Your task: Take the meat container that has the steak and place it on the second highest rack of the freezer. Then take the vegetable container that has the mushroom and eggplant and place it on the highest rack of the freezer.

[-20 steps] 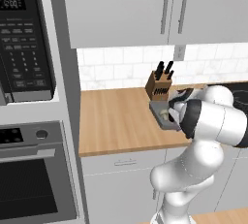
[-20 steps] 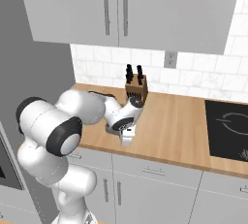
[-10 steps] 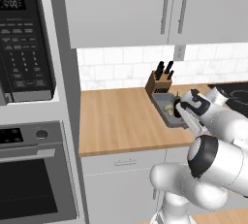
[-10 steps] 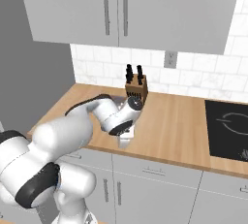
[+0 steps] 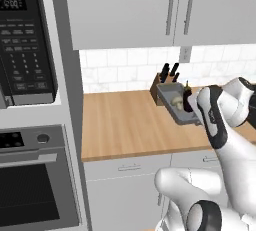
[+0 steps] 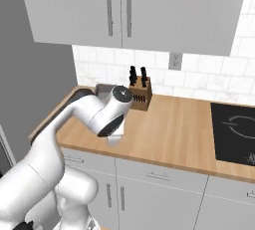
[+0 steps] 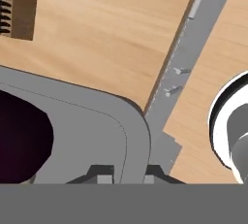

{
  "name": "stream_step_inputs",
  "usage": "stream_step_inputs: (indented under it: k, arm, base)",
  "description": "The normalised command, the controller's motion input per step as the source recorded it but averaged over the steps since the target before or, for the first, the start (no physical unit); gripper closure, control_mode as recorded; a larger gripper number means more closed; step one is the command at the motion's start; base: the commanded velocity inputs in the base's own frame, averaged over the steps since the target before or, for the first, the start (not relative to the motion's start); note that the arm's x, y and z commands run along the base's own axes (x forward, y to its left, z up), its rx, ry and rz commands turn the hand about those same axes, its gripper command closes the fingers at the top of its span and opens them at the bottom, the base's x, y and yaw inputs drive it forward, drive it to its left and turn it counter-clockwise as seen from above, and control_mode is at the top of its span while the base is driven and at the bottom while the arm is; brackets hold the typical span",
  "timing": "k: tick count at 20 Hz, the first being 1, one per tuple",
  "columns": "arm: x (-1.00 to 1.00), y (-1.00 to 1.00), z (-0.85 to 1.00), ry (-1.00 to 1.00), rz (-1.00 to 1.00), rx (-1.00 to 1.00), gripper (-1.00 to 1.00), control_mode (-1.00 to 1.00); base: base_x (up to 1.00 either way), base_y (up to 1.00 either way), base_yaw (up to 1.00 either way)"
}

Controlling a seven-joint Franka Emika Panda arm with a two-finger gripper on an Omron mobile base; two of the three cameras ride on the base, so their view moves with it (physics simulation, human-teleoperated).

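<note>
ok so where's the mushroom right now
In the left base view the mushroom sits in the vegetable container, held above the wooden counter, just in front of the knife block with the eggplant to its right.

Vegetable container (image 5: 181, 106): hanging above the wooden counter (image 5: 125, 125), just in front of the knife block (image 5: 164, 78) at the tiled wall. Mushroom (image 5: 176, 102) and eggplant (image 5: 187, 99): lying inside it, side by side, eggplant to the right. Microwave (image 5: 25, 40) and oven (image 5: 35, 180): sitting left of the counter, microwave above. Cooktop (image 6: 234, 134): lying at the counter's right end.
</note>
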Motion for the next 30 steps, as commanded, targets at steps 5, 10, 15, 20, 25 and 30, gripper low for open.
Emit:
stream_step_inputs:
  k: [5,10,15,20,25,30]
  arm:
    - [-0.55,0.25,0.9,-0.08,0.0,0.0,1.0,-1.0]
    - [-0.66,0.03,0.69,-0.08,-0.02,0.0,1.0,-1.0]
    - [-0.61,0.17,0.32,0.0,-0.03,0.0,1.0,-1.0]
    - [-0.18,0.0,0.04,0.0,0.0,0.0,1.0,1.0]
    - [0.0,0.0,0.0,0.0,0.0,0.0,1.0,1.0]
    - [0.0,0.0,0.0,0.0,0.0,0.0,1.0,1.0]
  base:
    - [0.0,0.0,0.0]
    - [0.0,0.0,0.0]
    - [0.0,0.0,0.0]
    - [-0.8,0.0,0.0]
    - [-1.0,0.34,0.0]
    - [-0.98,0.99,0.09]
